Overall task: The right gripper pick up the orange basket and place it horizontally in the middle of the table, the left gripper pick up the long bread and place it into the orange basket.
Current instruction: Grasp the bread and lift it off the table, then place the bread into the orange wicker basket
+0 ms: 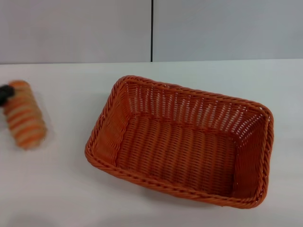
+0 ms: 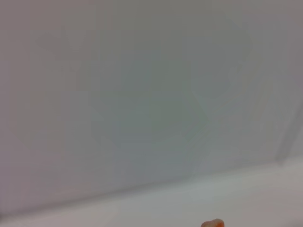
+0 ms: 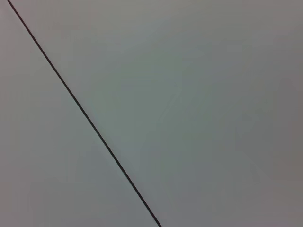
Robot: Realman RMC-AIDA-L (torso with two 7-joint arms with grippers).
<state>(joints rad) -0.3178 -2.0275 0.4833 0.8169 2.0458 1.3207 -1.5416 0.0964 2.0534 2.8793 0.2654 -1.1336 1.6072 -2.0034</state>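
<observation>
The orange basket [image 1: 182,142] lies on the white table [image 1: 57,198] near the middle, long side across, open side up and empty. At the far left the long bread [image 1: 24,120] with orange and cream stripes hangs slightly above the table, its far end in the black left gripper [image 1: 4,93], of which only a small part shows at the frame edge. A tip of the bread [image 2: 213,223] also shows in the left wrist view. The right gripper is out of view; its wrist camera faces the grey wall.
A grey wall [image 1: 75,28] with a dark vertical seam [image 1: 151,28] backs the table. Bare white tabletop lies between the bread and the basket and in front of both.
</observation>
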